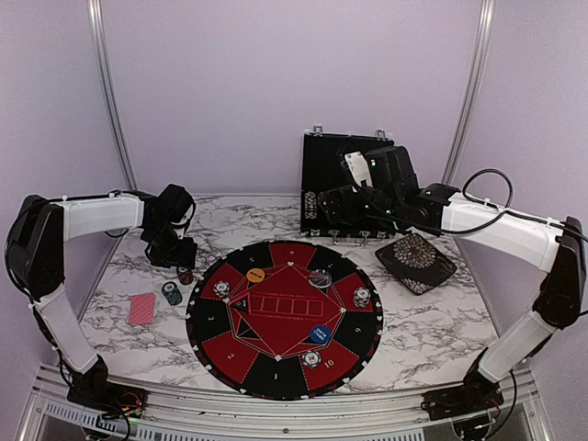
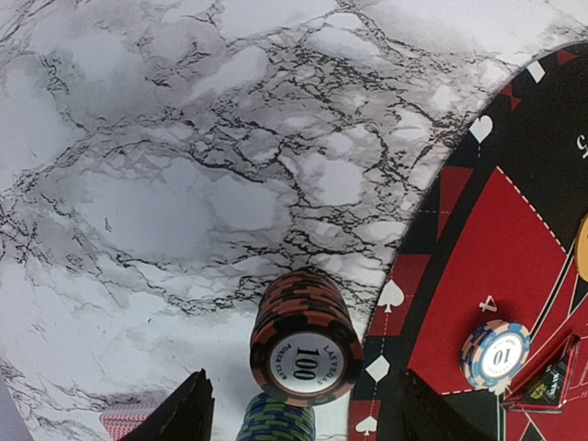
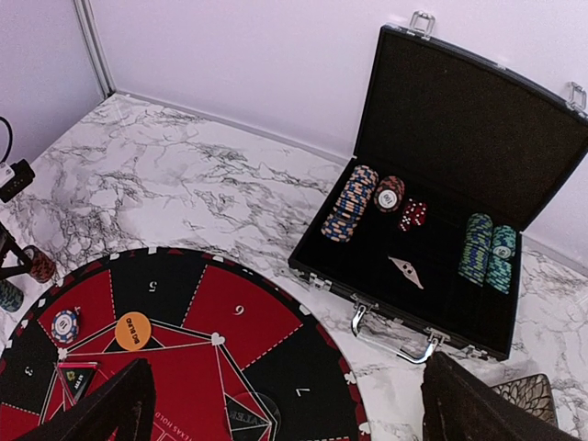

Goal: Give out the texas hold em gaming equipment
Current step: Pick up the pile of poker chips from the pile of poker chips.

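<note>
left gripper hangs low over the table at ten o'clock of the round mat. its jaws stand half apart on both sides of a red-and-black chip stack. a little gap shows on each side, so it is not grasping yet. a red-backed card lies flat at eight o'clock of that stack, and a teal chip stack stands just beside it at seven o'clock. on the mat already lie white chips, an orange button, a clear disc and a blue button. at one o'clock of the mat the black case stands open, with more chip stacks inside. right gripper hovers before the case, released wide and holding nothing.

i judge the step in hand is picking up the red-and-black stack for a seat on the mat. next, the jaws must press its sides evenly and lift straight, or chips may slip and the teal stack may get knocked.
</note>
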Motion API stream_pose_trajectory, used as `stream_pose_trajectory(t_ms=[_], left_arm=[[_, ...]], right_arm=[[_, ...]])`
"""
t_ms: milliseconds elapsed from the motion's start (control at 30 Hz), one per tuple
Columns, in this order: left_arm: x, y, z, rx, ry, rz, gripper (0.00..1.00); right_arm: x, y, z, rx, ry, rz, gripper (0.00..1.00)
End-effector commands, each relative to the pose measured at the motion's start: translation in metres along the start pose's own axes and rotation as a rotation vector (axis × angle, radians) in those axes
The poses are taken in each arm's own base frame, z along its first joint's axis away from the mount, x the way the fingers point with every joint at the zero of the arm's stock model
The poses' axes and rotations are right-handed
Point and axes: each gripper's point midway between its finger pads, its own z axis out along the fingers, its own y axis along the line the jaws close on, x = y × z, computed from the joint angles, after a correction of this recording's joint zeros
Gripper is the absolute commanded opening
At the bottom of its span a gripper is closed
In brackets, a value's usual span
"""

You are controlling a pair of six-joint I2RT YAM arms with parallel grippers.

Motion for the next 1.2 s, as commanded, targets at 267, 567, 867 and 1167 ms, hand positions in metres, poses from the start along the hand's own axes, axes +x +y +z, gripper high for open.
stream_pose_trajectory(t_ms=[267, 567, 867, 1167], left_arm=[[0.000, 0.000, 0.010, 0.003, 0.053, 0.023, 0.65], [-0.001, 0.000, 0.016, -0.006, 0.063, 0.029, 0.62], [0.002, 0.001, 0.021, -0.011, 0.077, 0.032, 0.59], [0.004, 0.001, 0.024, -0.016, 0.086, 0.031, 0.55]], right_arm=[[-0.015, -0.001, 0.000, -0.005, -0.023, -0.004, 0.98], [-0.015, -0.002, 0.000, 0.002, -0.023, -0.005, 0.98], [-0.013, -0.002, 0.001, 0.004, -0.020, -0.008, 0.98], [-0.011, -0.003, 0.002, 0.007, -0.015, -0.012, 0.98]])
